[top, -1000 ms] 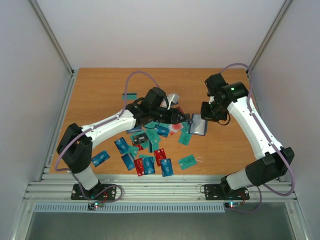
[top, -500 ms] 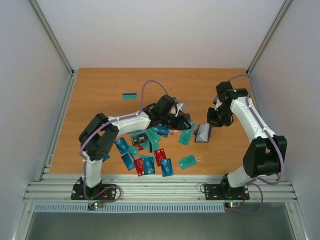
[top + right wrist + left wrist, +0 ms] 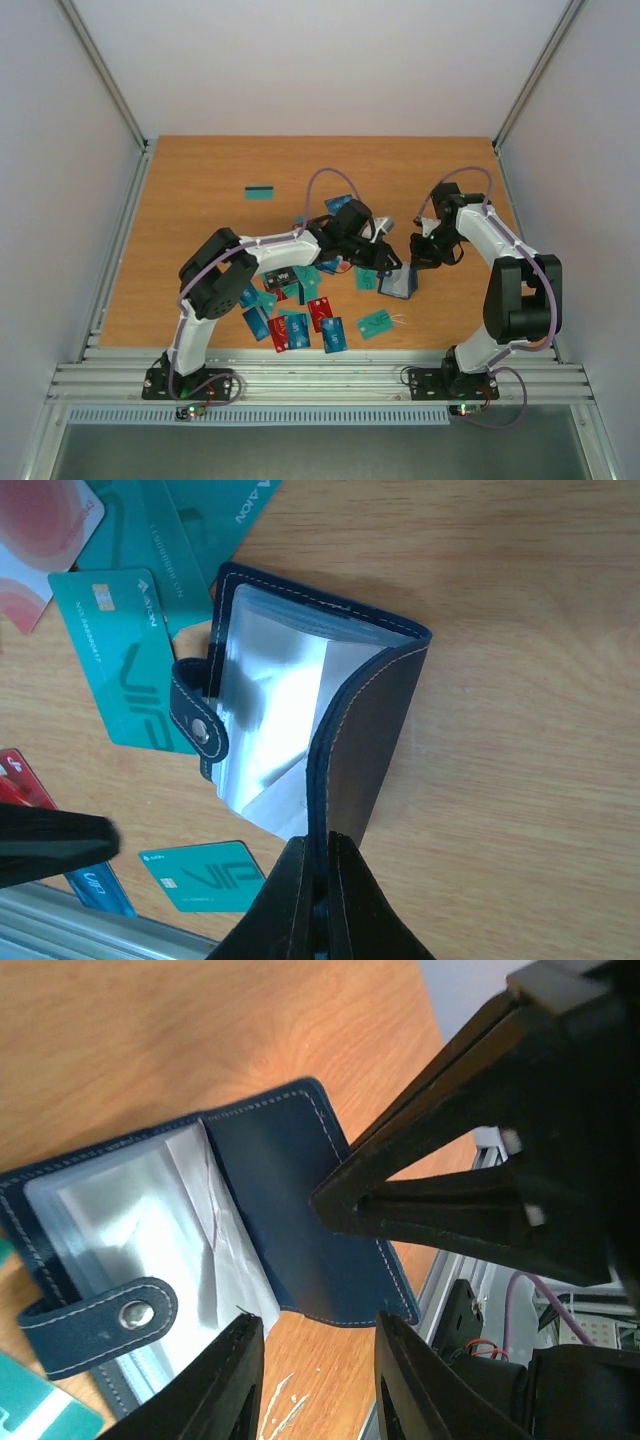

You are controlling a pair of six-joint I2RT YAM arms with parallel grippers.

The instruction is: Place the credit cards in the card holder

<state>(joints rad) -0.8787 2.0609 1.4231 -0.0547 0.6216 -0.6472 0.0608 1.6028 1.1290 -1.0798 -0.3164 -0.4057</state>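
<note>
The right gripper [image 3: 318,858] is pinched tight on the edge of the card holder [image 3: 372,730], gripping its raised navy cover at the bottom middle of the right wrist view, so the clear sleeves inside lie open. The left gripper [image 3: 315,1345] hovers just over the holder with its fingers parted and nothing between them. The holder sits right of centre on the table [image 3: 200,200], with the credit cards [image 3: 300,325] scattered to its left.

The card holder [image 3: 398,283] lies on the table [image 3: 200,220] right of the credit cards [image 3: 320,312].
</note>
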